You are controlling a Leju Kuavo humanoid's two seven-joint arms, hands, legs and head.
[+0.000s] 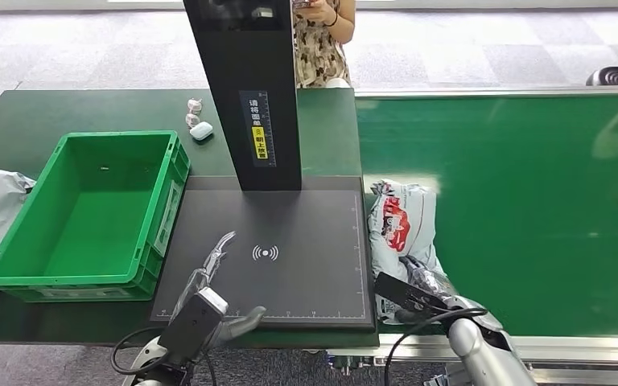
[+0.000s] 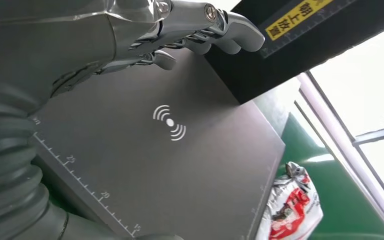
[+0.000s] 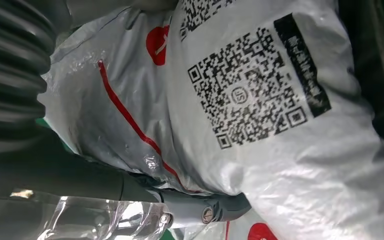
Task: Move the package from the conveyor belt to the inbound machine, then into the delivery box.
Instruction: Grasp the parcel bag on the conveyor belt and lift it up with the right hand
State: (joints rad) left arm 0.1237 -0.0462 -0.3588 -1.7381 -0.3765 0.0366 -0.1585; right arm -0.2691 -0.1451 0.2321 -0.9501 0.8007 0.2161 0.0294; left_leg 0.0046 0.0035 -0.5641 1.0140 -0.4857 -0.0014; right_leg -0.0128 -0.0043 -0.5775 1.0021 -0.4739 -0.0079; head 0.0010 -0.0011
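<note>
A robot's view down onto a green counter point(image 1: 64, 108) with a green conveyor belt point(image 1: 531, 201) running along the right. The package point(image 1: 402, 221), a grey plastic mailing bag with red printing, lies on the belt at its left edge, just beside the inbound machine point(image 1: 306, 233), a flat dark scanning pad with a tall black post at its far side. The task looks to be at its 1st step: the package is on the belt, not yet on the pad, and the green delivery box point(image 1: 88, 209) on the left of the pad has nothing in it. Both moves, onto the machine and then into the box, are left to do. The right hand point(image 1: 418, 293) sits at the near end of the package; in the right wrist view the bag's printed code label presses close against the camera and a finger point(image 3: 200, 207) curves round the bag's edge, so the fingers point(image 1: 410, 281) appear to be grasping it, though how firmly cannot be told. The left hand point(image 1: 213, 285) hovers over the near left part of the pad, its fingers point(image 2: 200, 30) gently curled and apart, released and holding nothing.
</note>
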